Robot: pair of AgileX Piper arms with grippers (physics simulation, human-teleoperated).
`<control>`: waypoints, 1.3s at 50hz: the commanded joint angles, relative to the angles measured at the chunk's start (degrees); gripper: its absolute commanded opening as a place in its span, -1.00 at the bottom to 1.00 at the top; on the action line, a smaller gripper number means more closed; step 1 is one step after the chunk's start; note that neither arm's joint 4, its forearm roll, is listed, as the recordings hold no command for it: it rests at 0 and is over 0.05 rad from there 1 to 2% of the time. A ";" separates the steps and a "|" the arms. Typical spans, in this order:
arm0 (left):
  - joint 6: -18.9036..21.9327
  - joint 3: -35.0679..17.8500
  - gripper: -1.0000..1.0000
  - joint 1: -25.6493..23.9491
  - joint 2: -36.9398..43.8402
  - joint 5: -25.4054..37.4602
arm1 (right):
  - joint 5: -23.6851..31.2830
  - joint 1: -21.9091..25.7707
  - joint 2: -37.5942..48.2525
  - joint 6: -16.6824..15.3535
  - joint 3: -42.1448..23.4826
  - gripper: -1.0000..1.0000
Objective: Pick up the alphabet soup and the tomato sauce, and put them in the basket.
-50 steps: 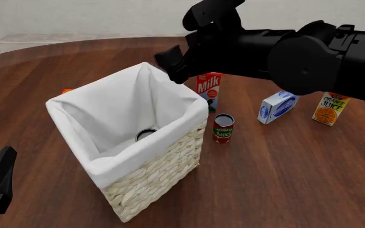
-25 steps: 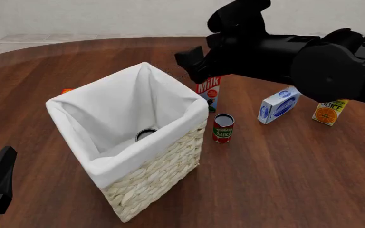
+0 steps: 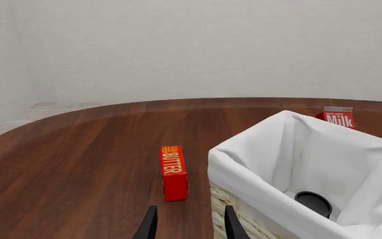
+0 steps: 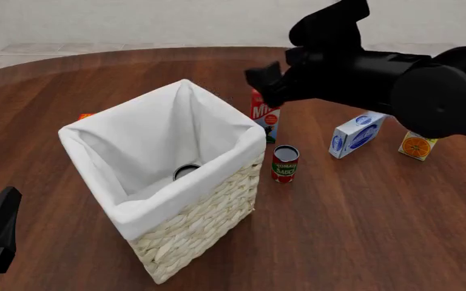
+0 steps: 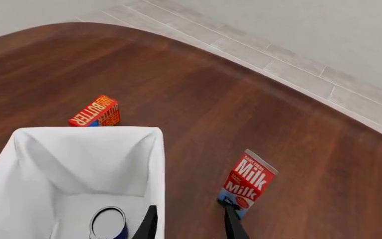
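Observation:
The cream wicker basket (image 4: 196,227) with white lining stands left of the table's middle. The alphabet soup (image 4: 187,171) stands on the basket's floor, blue label and round lid showing (image 5: 109,224), lid also showing (image 3: 313,203). The tomato sauce (image 4: 285,162), a slim red can, stands upright on the table just right of the basket. My right gripper (image 4: 264,85) hangs open and empty above the basket's far right corner, in front of the milk carton; the right wrist view shows its fingers (image 5: 234,225) apart. My left gripper (image 4: 2,218) is low at the near left, open (image 3: 189,209).
A red milk carton (image 4: 266,120) stands behind the tomato sauce, partly covered by my right arm. Right of it lie a white and blue box (image 4: 353,136) and an orange juice carton (image 4: 415,147). A red butter box (image 3: 173,172) lies left of the basket.
My right arm has swung to the right, from over the basket's far edge toward the milk carton, and now covers more of the carton. The left arm and the cans have not moved.

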 commanded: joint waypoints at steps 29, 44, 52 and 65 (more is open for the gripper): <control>0.00 0.00 1.00 0.00 0.00 0.00 | -1.83 -5.43 -1.78 1.19 4.45 1.00; 0.00 0.00 1.00 0.00 0.00 0.00 | -2.84 -7.21 -1.21 1.82 5.80 1.00; 0.00 0.00 1.00 0.00 0.00 0.00 | -3.41 -7.67 -0.75 2.13 6.55 1.00; 0.00 0.00 1.00 0.00 0.00 0.00 | -5.13 -7.86 0.99 2.91 8.05 1.00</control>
